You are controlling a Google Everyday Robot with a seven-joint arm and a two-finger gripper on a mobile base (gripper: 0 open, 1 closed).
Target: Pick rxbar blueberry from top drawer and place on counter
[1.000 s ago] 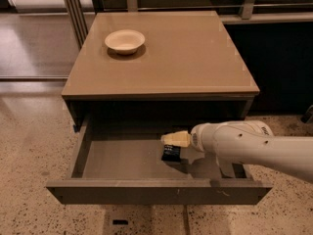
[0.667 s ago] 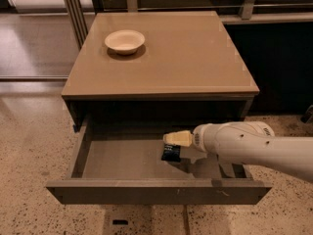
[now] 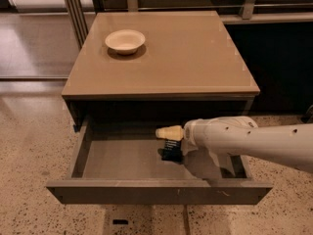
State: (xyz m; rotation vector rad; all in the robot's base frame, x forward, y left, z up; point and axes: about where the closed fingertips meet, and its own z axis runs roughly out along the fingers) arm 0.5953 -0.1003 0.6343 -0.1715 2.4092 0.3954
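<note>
The top drawer (image 3: 122, 158) is pulled open below the counter (image 3: 181, 53). The rxbar blueberry (image 3: 171, 151), a small dark navy bar with pale lettering, sits in the middle right of the drawer. My gripper (image 3: 169, 136) reaches into the drawer from the right on a white arm. Its pale tip is right above the bar and touches or nearly touches the bar's top. The arm hides the right part of the drawer floor.
A cream bowl (image 3: 124, 40) stands on the counter's back left. The drawer's front panel (image 3: 156, 192) juts out over the speckled floor (image 3: 29, 146). A dark cabinet wall (image 3: 281, 67) stands to the right, metal railings behind.
My gripper's tip has shifted slightly left inside the drawer. The bar stays in about the same place.
</note>
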